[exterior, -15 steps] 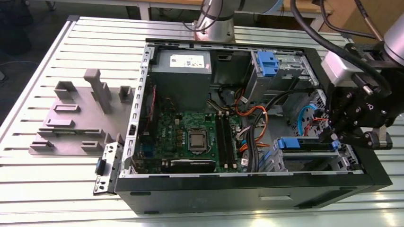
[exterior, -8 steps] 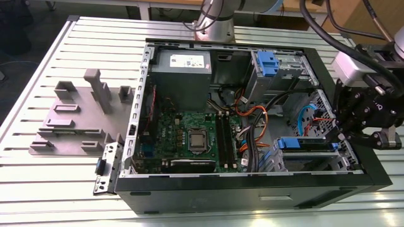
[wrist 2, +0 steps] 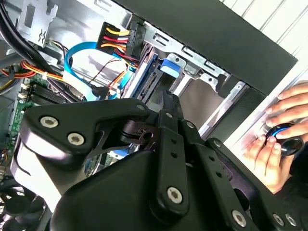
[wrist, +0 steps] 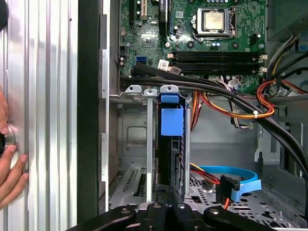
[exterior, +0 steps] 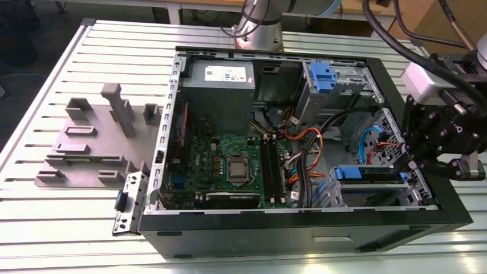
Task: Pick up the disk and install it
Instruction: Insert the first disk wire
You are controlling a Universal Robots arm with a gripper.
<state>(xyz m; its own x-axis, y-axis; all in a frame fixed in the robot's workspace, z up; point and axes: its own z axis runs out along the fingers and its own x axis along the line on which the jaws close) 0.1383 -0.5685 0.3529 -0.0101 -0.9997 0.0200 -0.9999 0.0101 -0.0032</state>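
Note:
The disk [exterior: 369, 173], black with a blue carrier rail, lies in the lower drive bay of the open computer case [exterior: 304, 228], on the exterior view's right. In the first wrist view the disk [wrist: 172, 144] stands edge-on in the metal cage, its blue tab toward the motherboard. My gripper [exterior: 414, 165] hangs over the case's right wall, at the disk's outer end. In both wrist views the gripper [wrist 2: 168, 96] [wrist: 167, 204] points at that end of the disk [wrist 2: 149, 72], its fingers pressed together with nothing between them.
Orange, black and blue cables [exterior: 304, 142] run close past the bay. A blue latch [exterior: 323, 77] sits on the upper bay. A grey holder block [exterior: 91, 142] stands on the ribbed table at the exterior view's left. A person's hand [wrist 2: 274, 139] rests beside the case.

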